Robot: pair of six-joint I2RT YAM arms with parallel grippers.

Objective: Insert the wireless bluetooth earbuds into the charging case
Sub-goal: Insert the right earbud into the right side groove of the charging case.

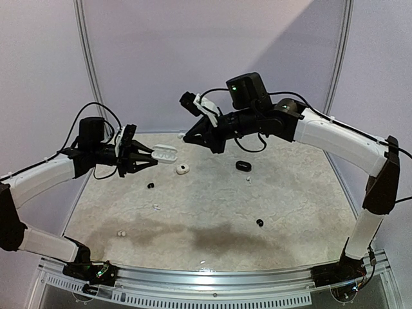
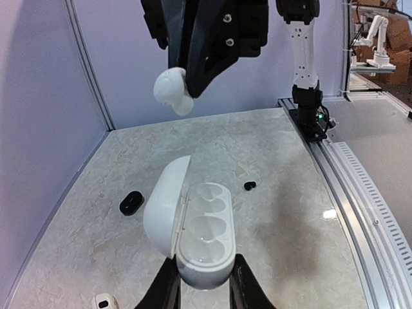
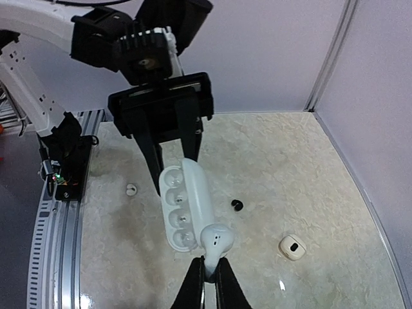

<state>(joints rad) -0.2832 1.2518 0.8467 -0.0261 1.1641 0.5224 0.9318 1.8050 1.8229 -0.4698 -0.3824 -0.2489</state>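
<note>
here, both arms raised over the worktop [image 1: 290,193], with the earbud next to the case in mid-air.
left gripper [image 1: 152,158] clamped on one end of the open white charging case [image 1: 167,154], lid swung back, wells exposed toward the right wrist camera. right gripper [image 3: 209,278] pinched together on the stem of a white earbud [image 3: 216,237], which hangs just beside the case's free end; touching or not, cannot tell. a loose black earbud [image 1: 259,223] and a loose white bud [image 1: 120,233] lie on the worktop below, well apart.
</note>
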